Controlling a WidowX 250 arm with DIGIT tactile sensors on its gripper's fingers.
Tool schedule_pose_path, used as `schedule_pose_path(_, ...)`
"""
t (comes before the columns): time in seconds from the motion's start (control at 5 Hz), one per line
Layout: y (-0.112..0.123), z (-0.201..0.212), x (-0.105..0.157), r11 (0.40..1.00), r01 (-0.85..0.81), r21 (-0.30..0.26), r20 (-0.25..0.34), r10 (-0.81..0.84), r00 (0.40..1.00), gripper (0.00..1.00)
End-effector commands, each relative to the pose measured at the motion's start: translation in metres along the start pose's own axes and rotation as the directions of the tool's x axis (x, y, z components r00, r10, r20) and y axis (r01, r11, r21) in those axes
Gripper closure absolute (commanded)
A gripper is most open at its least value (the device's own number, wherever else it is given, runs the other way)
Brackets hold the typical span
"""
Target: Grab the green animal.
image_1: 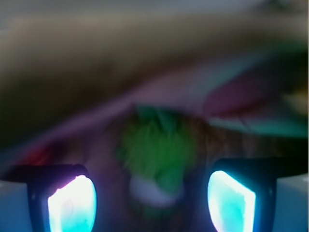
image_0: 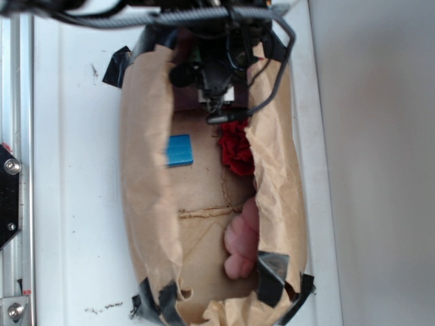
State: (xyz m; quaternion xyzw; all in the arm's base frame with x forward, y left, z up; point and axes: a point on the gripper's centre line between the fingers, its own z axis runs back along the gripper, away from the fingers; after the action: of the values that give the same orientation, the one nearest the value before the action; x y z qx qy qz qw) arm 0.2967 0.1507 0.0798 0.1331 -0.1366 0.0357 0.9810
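Note:
In the blurred wrist view the green animal [image_1: 157, 157], a lime-green plush with a pale round patch low on it, lies straight ahead between my two fingers. My gripper [image_1: 152, 203] is open, its glowing pads [image_1: 72, 205] wide apart on either side of the toy, not touching it. In the exterior view the gripper [image_0: 216, 102] hangs at the top end of the brown paper-lined bin [image_0: 146, 170], and the green animal is hidden under the arm there.
Inside the bin lie a blue block [image_0: 180, 150], a ruffled red flower just below the gripper, and a pink plush bunny [image_0: 242, 239] against the right paper wall. Black tape [image_0: 273, 275] holds the bin's corners. White tabletop surrounds it.

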Motion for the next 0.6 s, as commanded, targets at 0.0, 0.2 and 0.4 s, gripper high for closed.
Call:
schedule_pose_path(0.0,0.015,-0.012,0.023,0.996,-0.016,0.089,0.006,0.016,1.0,0.0)
schedule_pose_path(0.2,0.013,-0.024,0.022,0.996,0.002,0.089,-0.01,-0.001,1.0,0.0)
schedule_pose_path(0.4,0.007,-0.037,0.023,0.993,0.006,0.121,-0.015,-0.005,1.0,0.0)
